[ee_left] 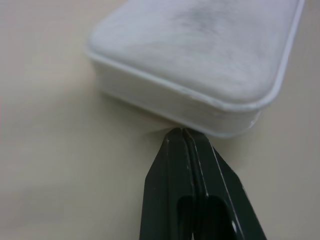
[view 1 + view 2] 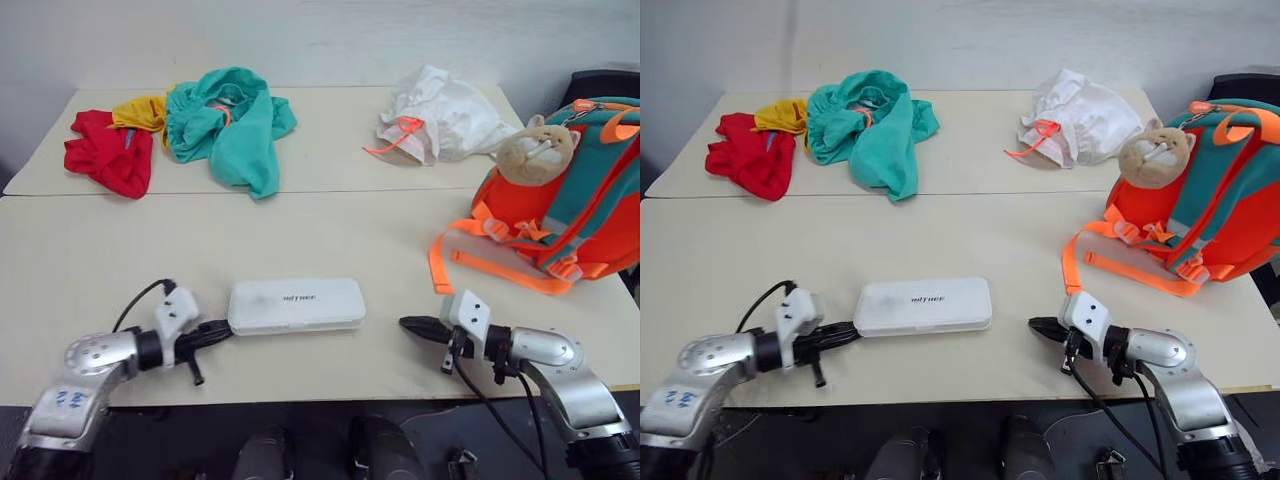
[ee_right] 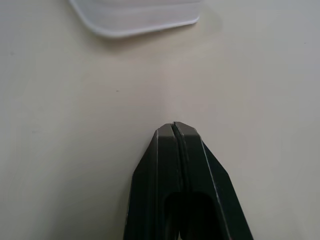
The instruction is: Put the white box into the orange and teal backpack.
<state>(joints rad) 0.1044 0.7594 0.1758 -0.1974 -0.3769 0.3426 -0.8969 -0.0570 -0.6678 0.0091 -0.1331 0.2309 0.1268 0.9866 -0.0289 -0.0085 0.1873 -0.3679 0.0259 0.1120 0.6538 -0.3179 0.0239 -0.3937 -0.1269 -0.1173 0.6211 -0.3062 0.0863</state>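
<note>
the white box point(image 2: 295, 305) lies flat in the lower middle of the head views, its long axis running left to right across the frame, parallel to the near edge of the beige table point(image 2: 330, 235). it is a hard, smooth, rounded-corner case with a raised rim line and small dark lettering on its lid.

the left gripper point(image 2: 224, 331), in the lower left, has its two black fingers pressed together, and their tip sits right at the box's left short end, touching or nearly so. the right gripper point(image 2: 408, 324), in the lower right, also has its fingers pressed together, holding nothing, and stands apart from the box's right end, pointing toward it.

the orange and teal backpack point(image 2: 575, 205) stands at the right edge of the frame, soft fabric with loose orange straps and a beige plush animal point(image 2: 538, 150) on it.
</note>
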